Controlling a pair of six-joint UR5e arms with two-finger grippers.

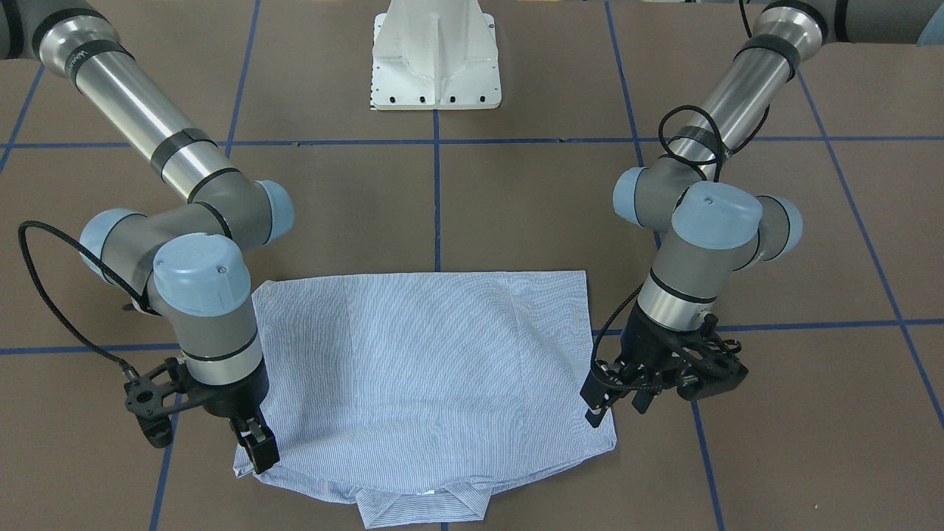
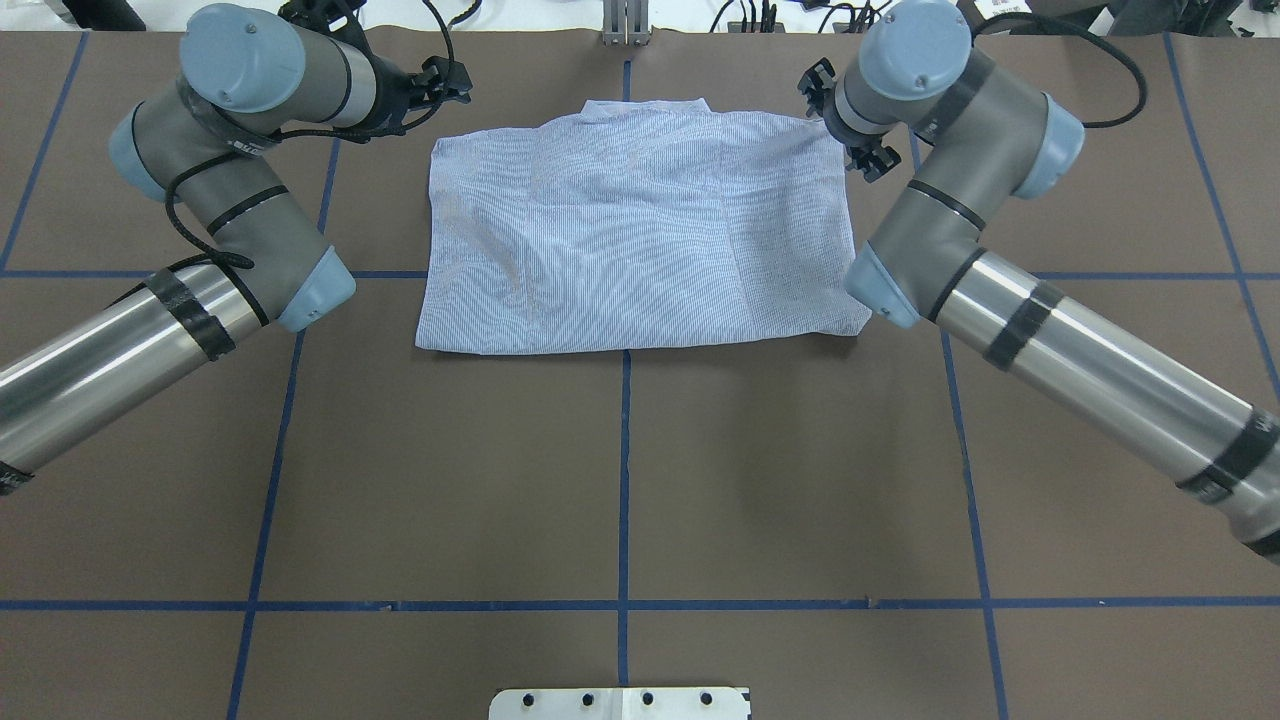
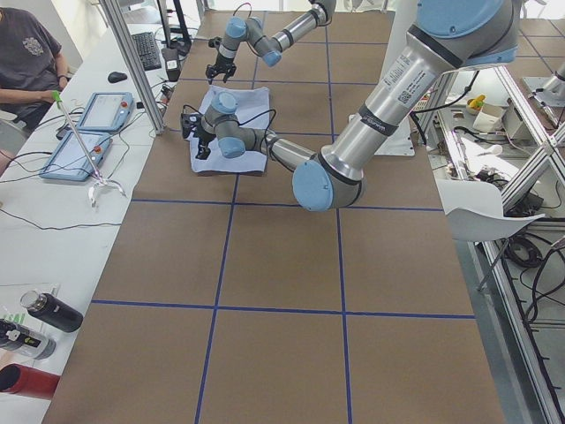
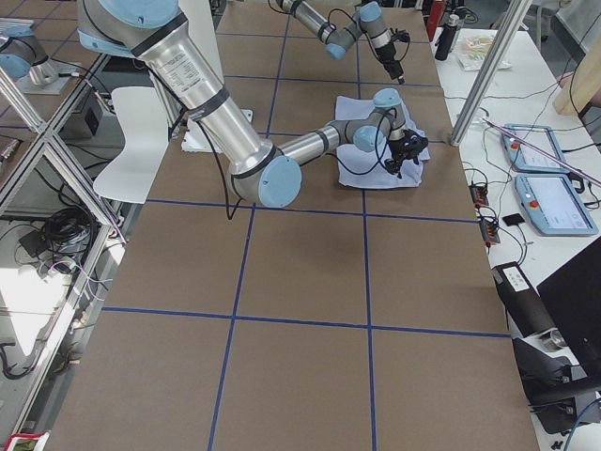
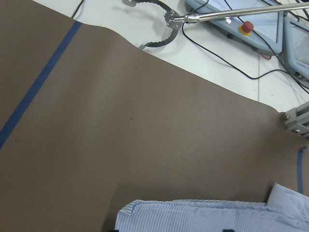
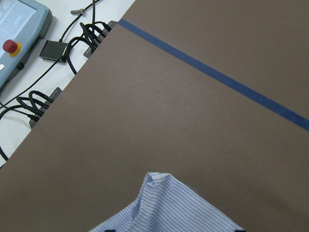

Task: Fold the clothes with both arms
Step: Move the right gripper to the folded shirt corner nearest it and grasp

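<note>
The light blue and white striped shirt [image 1: 428, 369] lies folded into a rectangle on the brown table, collar [image 1: 424, 509] at the edge far from the robot base. It also shows in the overhead view [image 2: 630, 230]. My right gripper [image 1: 256, 445] hovers over the shirt's far corner on the front view's left. The right wrist view shows that corner [image 6: 161, 198] between spread fingertips, so it is open. My left gripper [image 1: 618, 402] stands just beside the opposite far corner with its fingers apart, open and empty. The left wrist view shows the shirt's edge [image 5: 203, 215].
The white pedestal base [image 1: 435, 66] stands behind the shirt. Blue tape lines [image 2: 625, 480] grid the table. Past the far table edge lie a metal grabber tool [image 5: 166, 24], control tablets [image 3: 84, 132] and cables [image 6: 29, 104]. An operator [image 3: 26, 62] sits there.
</note>
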